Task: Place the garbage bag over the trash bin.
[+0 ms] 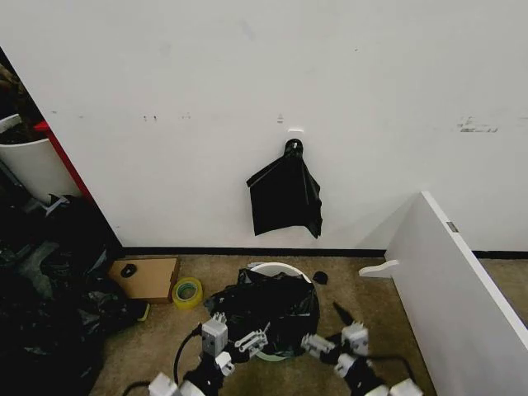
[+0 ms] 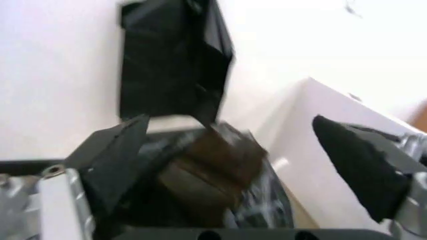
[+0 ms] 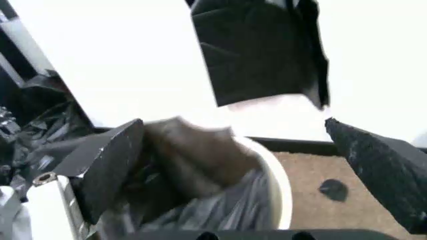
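The trash bin (image 1: 285, 269) stands on the carpet by the wall, and its white rim (image 3: 279, 180) shows at the far side. The garbage bag (image 1: 266, 307) lies crumpled and glossy black over the bin's near side and mouth. My left gripper (image 1: 251, 340) sits at the bag's near left edge. Its fingers are spread wide in the left wrist view, with the bag (image 2: 220, 175) between and beyond them. My right gripper (image 1: 317, 345) is at the bag's near right edge, also open, and the bag (image 3: 200, 200) lies just past its fingertips.
A flat black bunch (image 1: 285, 198) hangs from a wall hook above the bin. A white board (image 1: 450, 289) leans at the right. A cardboard box (image 1: 150, 277) and a tape roll (image 1: 187, 292) lie to the left, beside a heap of dark sacks (image 1: 45, 305).
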You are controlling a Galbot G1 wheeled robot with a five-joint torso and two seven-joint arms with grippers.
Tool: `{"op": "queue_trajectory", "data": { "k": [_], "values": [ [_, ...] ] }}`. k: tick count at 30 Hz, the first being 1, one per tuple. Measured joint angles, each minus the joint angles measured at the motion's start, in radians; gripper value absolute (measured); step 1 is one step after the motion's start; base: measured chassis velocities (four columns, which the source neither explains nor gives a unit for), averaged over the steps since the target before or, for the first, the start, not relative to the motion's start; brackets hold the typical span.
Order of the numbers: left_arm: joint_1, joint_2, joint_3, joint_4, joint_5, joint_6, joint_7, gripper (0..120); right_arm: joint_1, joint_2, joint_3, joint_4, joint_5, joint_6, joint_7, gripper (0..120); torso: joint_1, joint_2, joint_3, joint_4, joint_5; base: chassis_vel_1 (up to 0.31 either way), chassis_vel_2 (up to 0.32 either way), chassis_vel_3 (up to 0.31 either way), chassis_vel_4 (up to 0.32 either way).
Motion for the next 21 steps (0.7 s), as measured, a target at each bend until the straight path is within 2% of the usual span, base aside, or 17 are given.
{"op": "queue_trajectory", "data": {
  "k": [1,2,5,8,9,10,14,16,18,21],
  "values": [
    [-0.002,-0.024,-0.001,0.007,0.010,-0.016,-0.023,100,0.045,-0.025,0.044,0.022,0.072,-0.083,0.006,100,0.000,0.000,0.000,-0.0007,-0.0001,0.000,0.000,0.000,0.000],
    [-0.002,-0.024,-0.001,0.007,0.010,-0.016,-0.023,100,0.045,-0.025,0.044,0.022,0.072,-0.083,0.006,100,0.000,0.000,0.000,-0.0007,-0.0001,0.000,0.000,0.000,0.000],
    [-0.007,-0.062,-0.008,0.011,0.016,-0.035,-0.053,100,0.141,-0.081,0.124,0.033,0.213,-0.222,0.003,100,0.000,0.000,0.000,-0.0011,-0.0005,0.000,0.000,0.000,0.000],
    [0.019,-0.107,-0.030,0.010,0.019,-0.068,-0.071,100,0.295,-0.181,0.135,-0.035,0.383,-0.347,-0.030,100,0.000,0.000,0.000,-0.0001,-0.0003,0.000,0.000,0.000,0.000],
    [0.040,-0.128,-0.047,0.011,0.020,-0.083,-0.078,100,0.381,-0.227,0.109,-0.097,0.460,-0.410,-0.050,100,0.000,0.000,0.000,0.0000,-0.0001,0.000,0.000,0.000,0.000],
    [0.040,-0.128,-0.047,0.011,0.020,-0.083,-0.078,100,0.381,-0.227,0.109,-0.097,0.460,-0.410,-0.050,100,0.000,0.000,0.000,0.0000,-0.0001,0.000,0.000,0.000,0.000],
    [0.082,-0.162,-0.064,0.019,0.039,-0.110,-0.091,100,0.607,-0.280,0.013,-0.263,0.577,-0.532,-0.103,100,0.000,0.000,0.000,-0.0002,-0.0001,0.000,0.000,0.000,0.000],
    [0.110,-0.183,-0.077,0.024,0.058,-0.124,-0.097,100,0.757,-0.288,-0.090,-0.376,0.595,-0.592,-0.152,100,0.000,0.000,0.000,-0.0002,-0.0003,0.000,0.000,0.000,0.000],
    [0.118,-0.187,-0.083,0.025,0.063,-0.129,-0.098,100,0.805,-0.287,-0.129,-0.414,0.591,-0.606,-0.169,100,0.000,0.000,0.000,-0.0003,-0.0004,0.000,0.000,0.000,0.000],
    [0.142,-0.195,-0.102,0.026,0.072,-0.140,-0.098,100,0.955,-0.274,-0.251,-0.526,0.555,-0.650,-0.231,100,0.000,0.000,0.000,-0.0004,-0.0005,0.000,0.000,0.000,0.000]
  ]
}}
